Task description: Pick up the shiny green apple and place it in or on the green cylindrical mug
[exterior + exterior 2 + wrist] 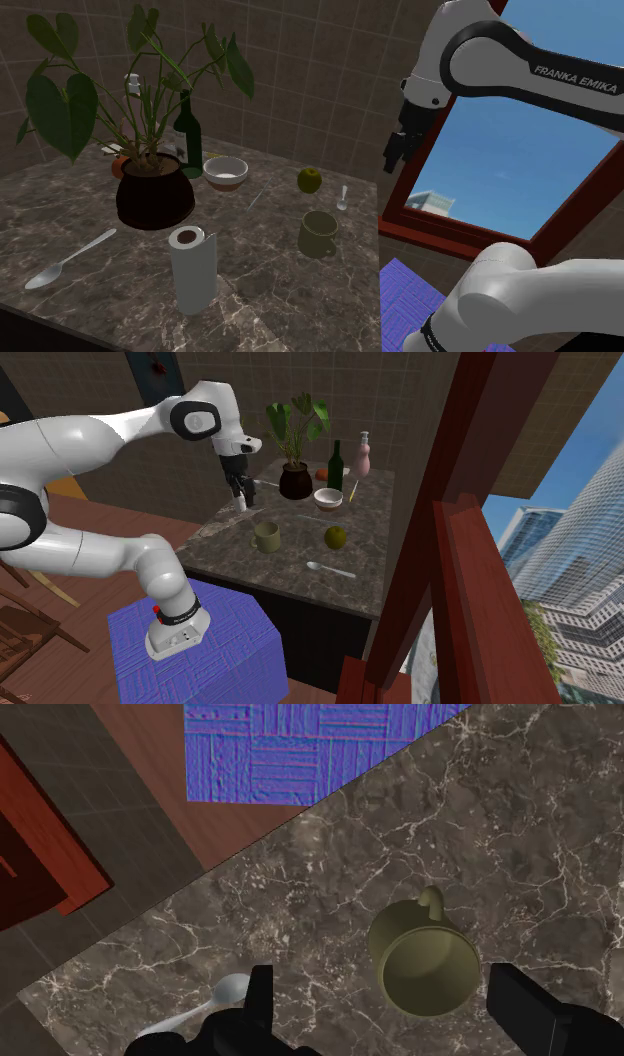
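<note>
Marble counter [262, 280]: gripper [393, 160] aloft, jaws wide, empty. Reach step. Next: descend onto apple [309, 180], 12 o'clock of mug [318, 234], shoulder view.

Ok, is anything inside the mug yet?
Nothing: the wrist view looks into the mug and its inside is bare. The apple sits on the counter, apart from it. In the shoulder view the mug's near wall hides its bottom.

In the shoulder view we look down over the marble counter [270, 295] from beside the stand [405, 300], facing the tiled wall [300, 80]. Our second exterior view sits farther back, looking along the counter with that same wall on the right. The wrist view looks straight down, close in; all three share the mug [318, 234].
</note>
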`<state>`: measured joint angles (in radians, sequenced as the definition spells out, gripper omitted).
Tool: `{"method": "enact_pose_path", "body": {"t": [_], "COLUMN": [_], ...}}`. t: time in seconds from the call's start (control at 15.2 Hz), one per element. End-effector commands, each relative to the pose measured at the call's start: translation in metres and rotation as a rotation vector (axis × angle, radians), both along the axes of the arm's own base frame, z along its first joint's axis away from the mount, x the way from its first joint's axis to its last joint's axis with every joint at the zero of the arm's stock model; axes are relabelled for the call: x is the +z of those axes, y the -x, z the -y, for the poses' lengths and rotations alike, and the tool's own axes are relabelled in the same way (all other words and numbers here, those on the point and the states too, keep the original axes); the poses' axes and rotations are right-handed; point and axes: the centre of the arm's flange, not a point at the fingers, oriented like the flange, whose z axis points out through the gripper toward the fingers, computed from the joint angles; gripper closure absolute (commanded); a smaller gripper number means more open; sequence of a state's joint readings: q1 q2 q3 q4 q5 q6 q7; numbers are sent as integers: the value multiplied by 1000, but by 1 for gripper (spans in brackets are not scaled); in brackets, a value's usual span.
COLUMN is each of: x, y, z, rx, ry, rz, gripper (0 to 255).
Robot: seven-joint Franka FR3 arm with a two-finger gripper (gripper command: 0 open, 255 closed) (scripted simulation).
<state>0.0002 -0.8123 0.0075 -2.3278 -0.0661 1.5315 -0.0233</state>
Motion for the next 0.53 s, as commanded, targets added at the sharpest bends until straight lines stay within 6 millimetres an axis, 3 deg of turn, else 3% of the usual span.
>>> {"method": "enact_pose_path", "body": {"t": [0.0,0.46], "x": [0,-42], "y": [0,-80], "z": [0,17], "rx": [0,-26], "ry": [0,1], "rz": [0,8], "gripper": [0,0]}}
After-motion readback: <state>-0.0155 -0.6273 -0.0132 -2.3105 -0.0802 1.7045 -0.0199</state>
